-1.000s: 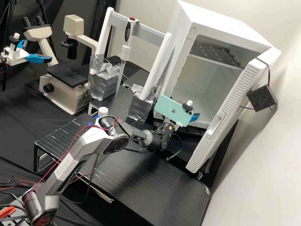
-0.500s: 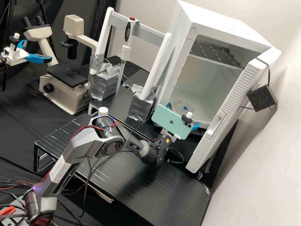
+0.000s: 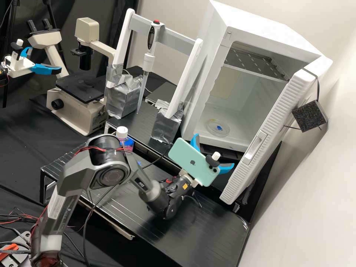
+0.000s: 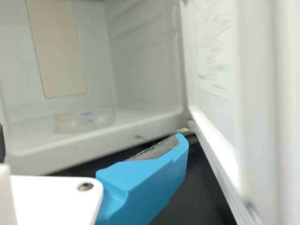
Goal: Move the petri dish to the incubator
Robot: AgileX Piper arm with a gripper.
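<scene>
Petri dish (image 3: pixel 218 128) rests flat on floor of incubator (image 3: pixel 237 27), behind front lip. Claw (image 3: pixel 214 150) outside, spread wide, nothing in grasp. Key relation: dish lies ahead of claw, beyond its tips and across lip, well apart from both. Door (image 3: pixel 244 181) stands beside claw, nearer than dish. Judgement: placing looks done; next move should back directly away from dish, avoiding door.
</scene>
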